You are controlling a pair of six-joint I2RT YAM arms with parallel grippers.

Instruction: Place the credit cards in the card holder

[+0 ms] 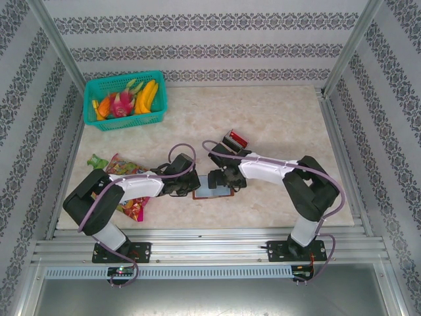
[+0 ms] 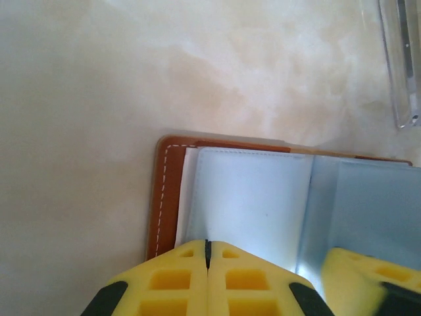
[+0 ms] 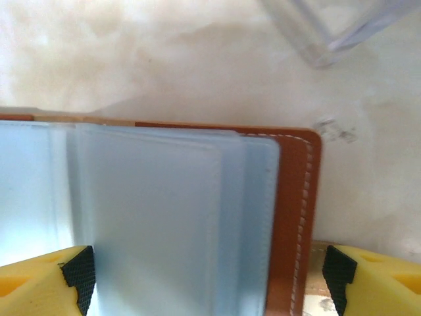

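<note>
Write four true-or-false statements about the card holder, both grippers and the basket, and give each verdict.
1. The card holder lies open on the table. True.
2. The left gripper is wide open. False: its fingers are pressed together at the holder's left edge.
3. The right gripper is open, its fingers straddling the holder's stitched brown edge. True.
4. The teal basket is empty. False: it holds fruit.
</note>
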